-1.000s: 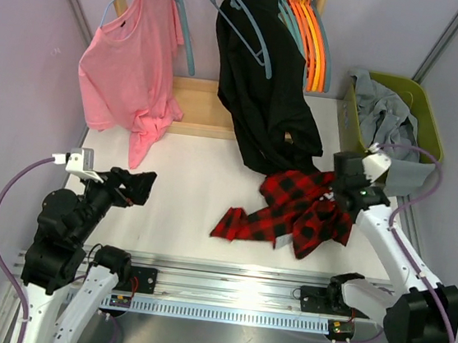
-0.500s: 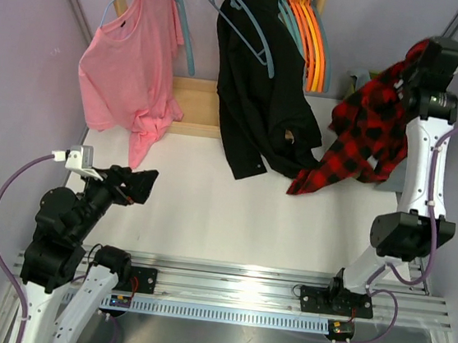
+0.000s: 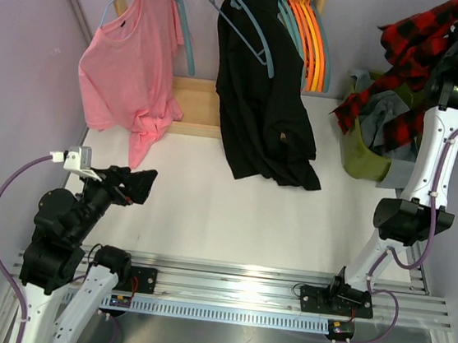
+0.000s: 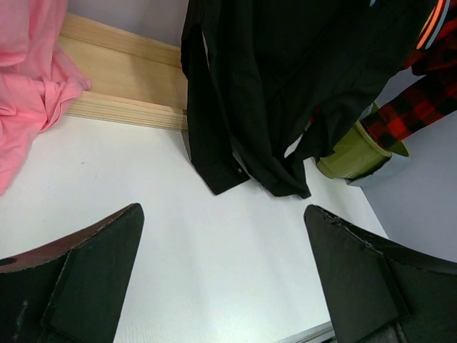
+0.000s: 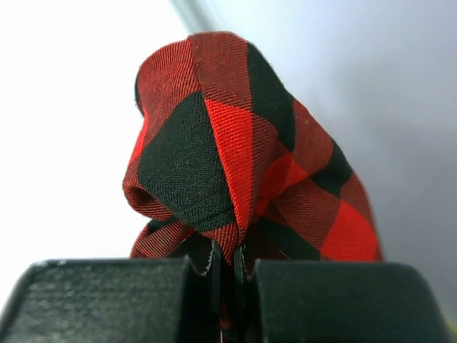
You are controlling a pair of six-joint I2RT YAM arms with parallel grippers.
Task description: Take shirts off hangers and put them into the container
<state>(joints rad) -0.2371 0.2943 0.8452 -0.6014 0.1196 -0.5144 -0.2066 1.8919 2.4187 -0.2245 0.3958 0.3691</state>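
Top: overhead, from behind. Left wrist: low, forward. Shared: black shirt (image 3: 262,101) (image 4: 271,86).

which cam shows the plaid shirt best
Top external: most of the plaid shirt shows, held high above the container. Right wrist shows only a bunched fold pinched between the fingers. Left wrist catches just a patch at its right edge, beside the black shirt.

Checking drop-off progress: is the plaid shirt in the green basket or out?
Out: the right gripper, shut on the plaid shirt, holds it raised over the basket, lower folds dangling toward the grey shirt.
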